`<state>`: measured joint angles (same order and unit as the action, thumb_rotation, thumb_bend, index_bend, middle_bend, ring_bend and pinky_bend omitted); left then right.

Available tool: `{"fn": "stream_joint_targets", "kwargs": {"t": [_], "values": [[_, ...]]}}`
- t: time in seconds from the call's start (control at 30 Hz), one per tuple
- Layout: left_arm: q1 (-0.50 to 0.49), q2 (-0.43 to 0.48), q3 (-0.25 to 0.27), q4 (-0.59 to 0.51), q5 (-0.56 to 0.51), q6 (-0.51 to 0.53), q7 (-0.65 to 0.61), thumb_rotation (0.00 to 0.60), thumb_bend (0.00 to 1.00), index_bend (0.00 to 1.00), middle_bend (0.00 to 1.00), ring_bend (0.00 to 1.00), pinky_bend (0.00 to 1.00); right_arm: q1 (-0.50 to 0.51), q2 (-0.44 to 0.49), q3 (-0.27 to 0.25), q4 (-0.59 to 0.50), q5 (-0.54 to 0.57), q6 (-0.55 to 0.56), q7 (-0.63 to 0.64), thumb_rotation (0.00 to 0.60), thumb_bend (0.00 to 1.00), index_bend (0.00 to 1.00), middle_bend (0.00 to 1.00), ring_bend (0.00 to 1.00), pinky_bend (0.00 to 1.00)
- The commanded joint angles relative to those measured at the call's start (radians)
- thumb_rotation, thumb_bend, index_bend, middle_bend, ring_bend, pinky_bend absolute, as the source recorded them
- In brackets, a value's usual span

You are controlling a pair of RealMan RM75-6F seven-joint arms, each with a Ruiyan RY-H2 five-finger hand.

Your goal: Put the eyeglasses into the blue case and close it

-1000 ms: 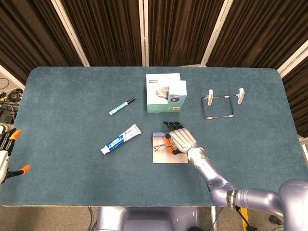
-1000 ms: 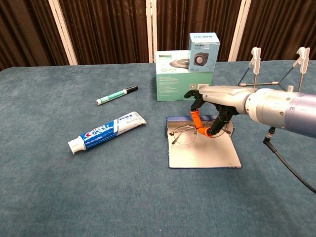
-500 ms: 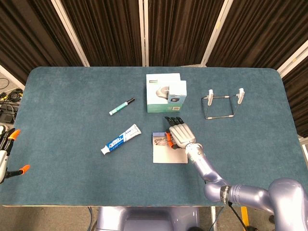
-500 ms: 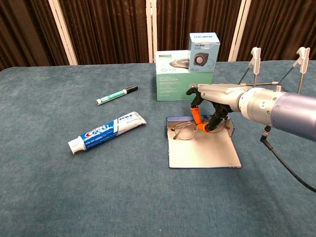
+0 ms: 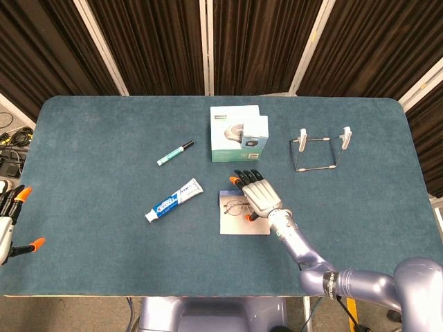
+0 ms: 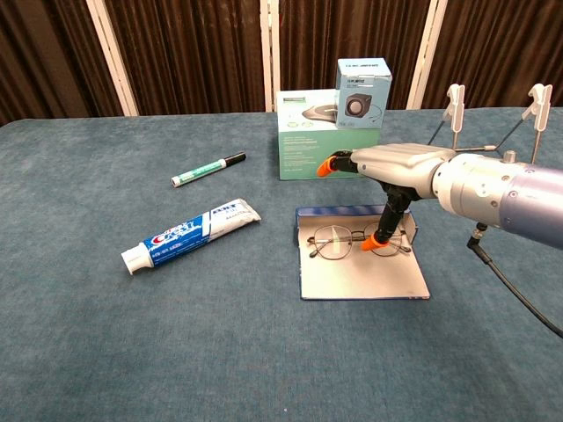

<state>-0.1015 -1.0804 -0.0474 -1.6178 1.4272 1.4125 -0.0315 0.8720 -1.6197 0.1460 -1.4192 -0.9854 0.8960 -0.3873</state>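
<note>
Dark curtains are hanging behind the blue surface [image 5: 97,180]. Glasses [image 6: 356,240] are lying in the open case [image 6: 362,272], near its hinge. Above them the right hand [image 6: 387,167] is hovering, fingers [image 6: 330,163] spread and holding nothing; one tip is reaching down beside a lens. Light, thin-wired and fragile, the glasses are best taken by the frame. The left hand is showing at the far left edge of the head view.

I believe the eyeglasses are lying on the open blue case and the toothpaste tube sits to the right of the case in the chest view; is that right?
Not quite: in the chest view the toothpaste tube lies to the left of the open blue case, not the right. The eyeglasses do lie on the case.
</note>
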Motion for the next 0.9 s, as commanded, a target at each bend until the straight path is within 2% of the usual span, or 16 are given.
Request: {"fn": "stream_joint_targets", "kwargs": {"t": [0.03,0.47,0.9], "values": [[-0.001,-0.001,0.000,0.000,0.000,0.000,0.002,0.600,0.00,0.00,0.00,0.00,0.00,-0.003,-0.013,-0.004,0.017,-0.018,0.006,0.005,0.600,0.05,0.11,0.00,0.00,0.00],[-0.010,-0.004,-0.011,0.015,-0.032,-0.027,-0.006,0.600,0.00,0.00,0.00,0.00,0.00,0.023,-0.127,0.028,0.190,0.011,-0.027,-0.017,0.600,0.05,0.11,0.00,0.00,0.00],[-0.016,-0.008,-0.014,0.021,-0.046,-0.040,-0.003,0.600,0.00,0.00,0.00,0.00,0.00,0.030,-0.180,0.069,0.309,0.028,-0.024,-0.021,0.600,0.05,0.16,0.00,0.00,0.00]]}}
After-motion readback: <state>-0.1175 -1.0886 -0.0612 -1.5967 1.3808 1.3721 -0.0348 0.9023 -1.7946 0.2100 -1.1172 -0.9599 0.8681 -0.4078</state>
